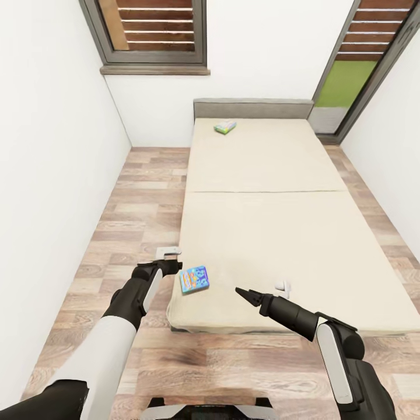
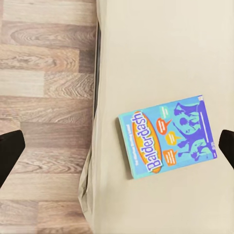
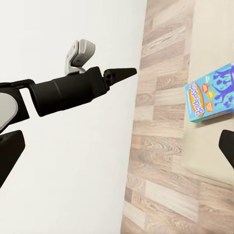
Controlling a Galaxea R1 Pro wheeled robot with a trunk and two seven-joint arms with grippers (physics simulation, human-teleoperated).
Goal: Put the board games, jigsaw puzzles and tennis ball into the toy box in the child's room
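Note:
A blue board game (image 1: 194,279) printed "Balderdash" lies flat on the bed (image 1: 262,233), close to the near left corner of the beige mattress. My left gripper (image 1: 175,266) hovers just left of it, over the mattress edge. In the left wrist view the box (image 2: 168,137) sits between the spread fingers (image 2: 9,151), so that gripper (image 2: 117,148) is open and empty. My right gripper (image 1: 242,291) hangs over the mattress right of the box, open and empty; its wrist view holds the box (image 3: 214,95) and the left gripper (image 3: 117,75). A white-green board game (image 1: 224,126) rests near the headboard.
A strip of wooden floor (image 1: 140,198) runs between the white left wall (image 1: 52,175) and the bed. A window (image 1: 154,32) sits in the far wall and a glass door (image 1: 356,81) at the far right. More floor lies in front of the bed's near end.

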